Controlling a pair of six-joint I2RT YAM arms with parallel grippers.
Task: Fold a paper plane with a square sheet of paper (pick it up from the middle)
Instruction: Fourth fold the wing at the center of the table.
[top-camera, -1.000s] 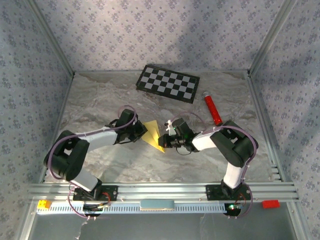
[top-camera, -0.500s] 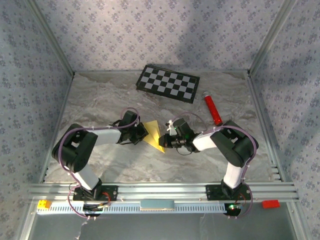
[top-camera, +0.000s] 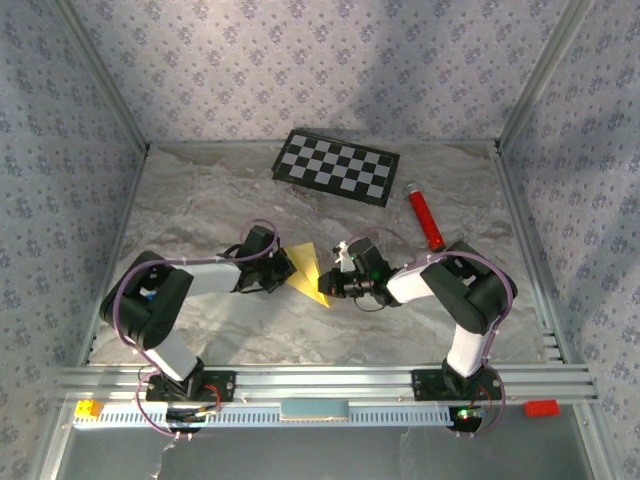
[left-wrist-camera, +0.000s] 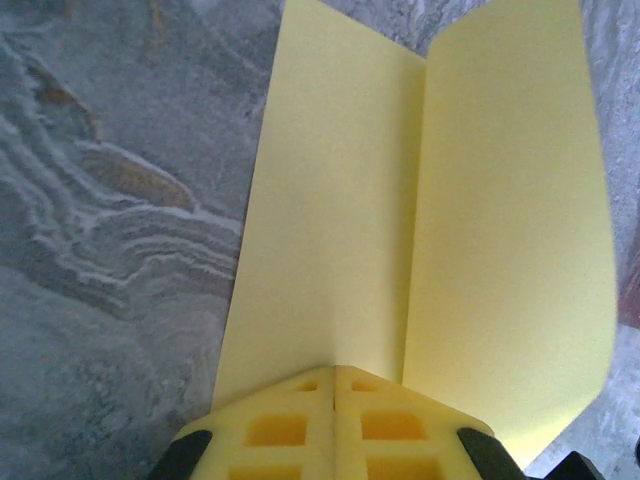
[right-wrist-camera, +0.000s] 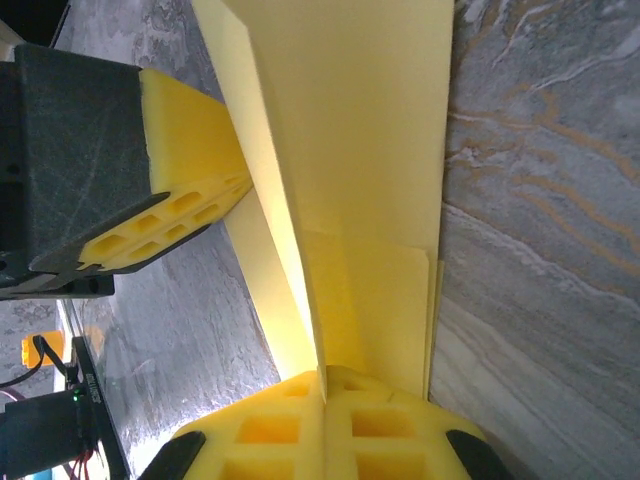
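Observation:
The pale-yellow sheet of paper (top-camera: 306, 268) sits mid-table, folded into a pointed paper-plane shape with lengthwise creases. It lies on the table between my two grippers. My left gripper (top-camera: 287, 268) is shut on its left edge. In the left wrist view the paper (left-wrist-camera: 330, 200) fans out from the closed yellow pads (left-wrist-camera: 290, 425), which meet at my left gripper (left-wrist-camera: 335, 372). My right gripper (top-camera: 328, 286) is shut on the paper's near right end. In the right wrist view a raised flap of the paper (right-wrist-camera: 370, 150) runs into my right gripper (right-wrist-camera: 322, 378), with the left gripper's fingers (right-wrist-camera: 190, 190) at the far side.
A black-and-white checkerboard panel (top-camera: 336, 166) lies at the back. A red tube (top-camera: 424, 216) lies to its right, behind the right arm. Metal frame posts and patterned walls enclose the marbled table (top-camera: 200, 190). A yellow block (top-camera: 88, 408) and a red block (top-camera: 541, 407) sit on the front rail.
My left gripper has closed fully and its arm has folded back and settled slightly lower. The paper and the right arm have stayed almost still.

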